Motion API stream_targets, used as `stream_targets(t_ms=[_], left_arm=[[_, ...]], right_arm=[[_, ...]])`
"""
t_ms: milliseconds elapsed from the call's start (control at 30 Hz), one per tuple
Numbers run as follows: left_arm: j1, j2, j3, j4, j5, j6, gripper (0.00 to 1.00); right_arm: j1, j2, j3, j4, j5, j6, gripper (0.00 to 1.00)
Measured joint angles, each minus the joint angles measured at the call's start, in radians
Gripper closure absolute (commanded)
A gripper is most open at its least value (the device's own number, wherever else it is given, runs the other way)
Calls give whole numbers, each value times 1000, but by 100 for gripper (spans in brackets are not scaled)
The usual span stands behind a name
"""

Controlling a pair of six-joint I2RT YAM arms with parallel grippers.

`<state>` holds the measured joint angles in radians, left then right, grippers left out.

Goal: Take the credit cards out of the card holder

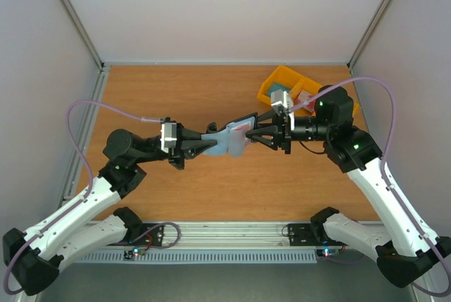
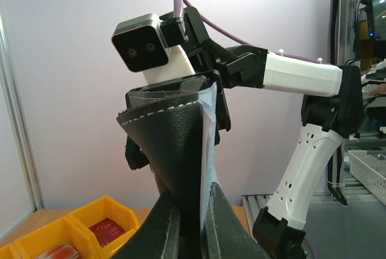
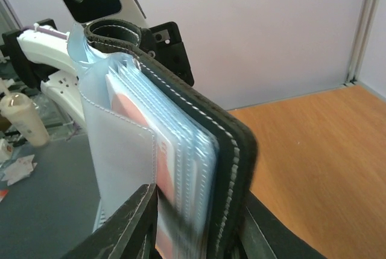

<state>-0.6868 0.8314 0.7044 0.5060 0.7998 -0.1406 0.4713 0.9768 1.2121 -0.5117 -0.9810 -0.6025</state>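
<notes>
The card holder [image 1: 227, 140] hangs in the air over the middle of the wooden worktop [image 1: 169, 98], in the centre of the top view, between the two arms. The left tool [image 1: 210, 142] is clamped on its dark leather cover; in the left wrist view the two fingers [image 2: 158, 235] press this cover from both sides at the bottom of the frame. The right tool [image 1: 249, 133] comes from the right side. In the right wrist view its fingers [image 3: 129, 220] stand on both sides of the open card holder, one at the clear plastic sleeves and one at the stitched cover, but I cannot tell if they squeeze it. A red credit card [image 3: 126, 111] sits inside the sleeves. The yellow tray [image 1: 266, 91] stands at the upper right of the top view.
</notes>
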Motion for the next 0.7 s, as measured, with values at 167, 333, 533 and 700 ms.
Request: stream_targets(t_ms=[167, 333, 533, 700], left_arm=[[-2, 0, 0, 0, 0, 0, 100], [-2, 0, 0, 0, -2, 1, 100], [-3, 0, 0, 0, -28, 5, 100], [-5, 0, 0, -6, -87, 6, 100]], right_arm=[[51, 31, -4, 42, 23, 7, 63], [98, 59, -4, 70, 12, 13, 54], [131, 76, -4, 83, -41, 24, 67], [135, 66, -4, 80, -28, 33, 94]])
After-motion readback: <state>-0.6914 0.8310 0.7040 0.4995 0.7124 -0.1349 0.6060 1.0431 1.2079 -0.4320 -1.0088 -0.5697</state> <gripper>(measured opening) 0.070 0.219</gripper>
